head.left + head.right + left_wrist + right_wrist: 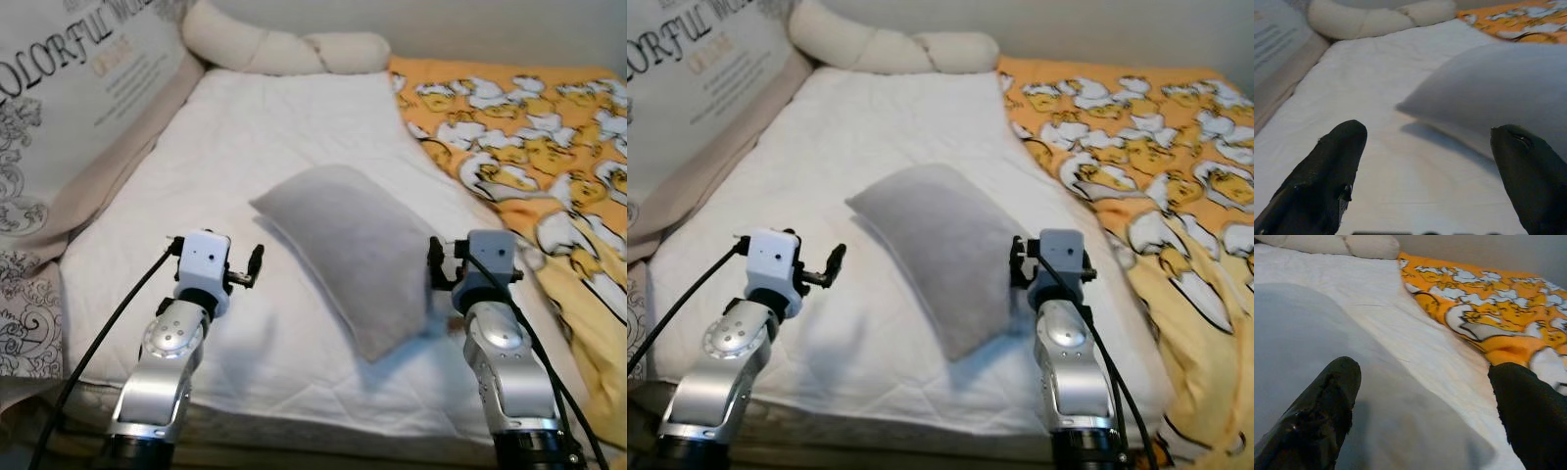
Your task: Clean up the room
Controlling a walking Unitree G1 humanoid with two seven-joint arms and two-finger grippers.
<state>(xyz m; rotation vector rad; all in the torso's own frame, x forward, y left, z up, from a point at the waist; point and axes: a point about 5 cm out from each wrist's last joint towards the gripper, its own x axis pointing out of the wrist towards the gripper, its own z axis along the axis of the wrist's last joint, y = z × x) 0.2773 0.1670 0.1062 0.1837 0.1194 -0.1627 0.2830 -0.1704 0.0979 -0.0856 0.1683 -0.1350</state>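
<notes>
A grey pillow [348,250] lies slanted in the middle of the white bed sheet [245,137]. My left gripper [253,265] hovers over the sheet just left of the pillow. It is open with nothing between its fingers [1334,166], and the pillow [1498,93] lies ahead of it. My right gripper [437,263] is at the pillow's right edge, also open. One of its fingers [1322,411] is above the pillow [1303,342]; the other is over the sheet by the blanket.
An orange duck-print blanket [529,137] covers the bed's right side. A cream braided cushion [284,49] lies at the head, and a large printed cushion [78,108] leans along the left. The bed's front edge is just below my arms.
</notes>
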